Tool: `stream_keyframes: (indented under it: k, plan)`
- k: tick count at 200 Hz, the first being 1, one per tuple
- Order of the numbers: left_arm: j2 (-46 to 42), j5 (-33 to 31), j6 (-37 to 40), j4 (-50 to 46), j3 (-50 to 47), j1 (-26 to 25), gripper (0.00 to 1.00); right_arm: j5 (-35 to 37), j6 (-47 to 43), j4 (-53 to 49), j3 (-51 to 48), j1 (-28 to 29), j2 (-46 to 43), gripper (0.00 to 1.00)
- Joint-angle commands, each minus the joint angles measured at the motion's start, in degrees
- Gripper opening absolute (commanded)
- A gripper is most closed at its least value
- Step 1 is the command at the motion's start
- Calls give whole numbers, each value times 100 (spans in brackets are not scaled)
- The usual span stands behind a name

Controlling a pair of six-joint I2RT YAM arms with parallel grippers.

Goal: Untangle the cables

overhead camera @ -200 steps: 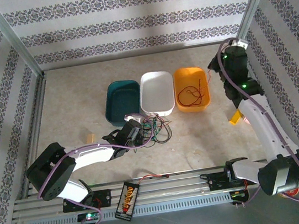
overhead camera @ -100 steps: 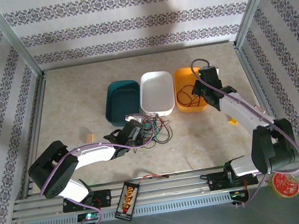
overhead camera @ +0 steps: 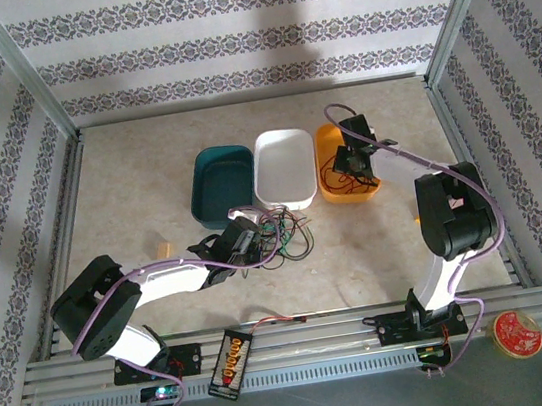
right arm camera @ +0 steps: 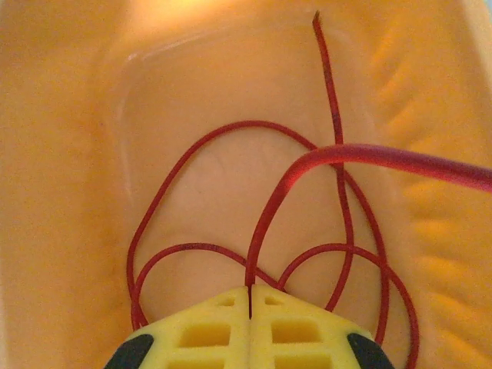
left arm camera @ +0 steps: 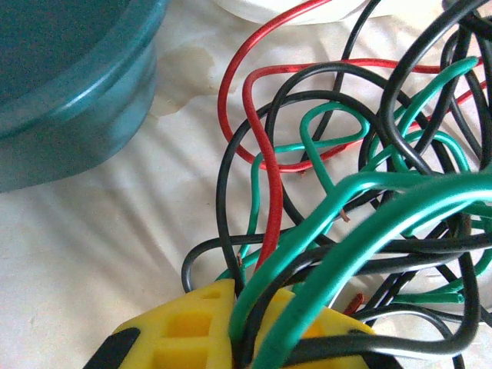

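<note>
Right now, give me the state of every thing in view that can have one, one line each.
left gripper, shut on strands of the cables.
right gripper, shut on the red cable.
cables, tangled on the table, red, green and black.
red cable, pinched at one point, arching over the orange tray floor.
orange tray, upright, red loops lying inside.
teal tray, upright.
white tray, upright.

Three trays sit close side by side on a beige mottled surface: a teal tray at left, a white tray in the middle, an orange tray at right. A small tan block lies left of them, well apart. A black-and-orange battery pack rests on the near metal rail. A red round disc lies at bottom right. Patterned wallpaper lines the walls.
</note>
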Motion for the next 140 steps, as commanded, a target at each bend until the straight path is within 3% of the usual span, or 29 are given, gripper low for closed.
stream_keyframes:
  k: [1,25,40,104,140]
  plan:
    - [-87,136,98,-8,149,51,0,-155,203,-169,151,29,68,12]
    - [-86,144,91,11,150,51,0,49,253,-127,23,47,-345,42]
    - [-80,154,83,60,142,51,0,284,217,16,-153,57,-776,49]
    - [-89,171,39,135,93,51,0,371,-166,-9,-802,58,-2394,56]
    - [-88,196,59,172,88,51,0,166,-398,-108,-843,-37,-2649,57]
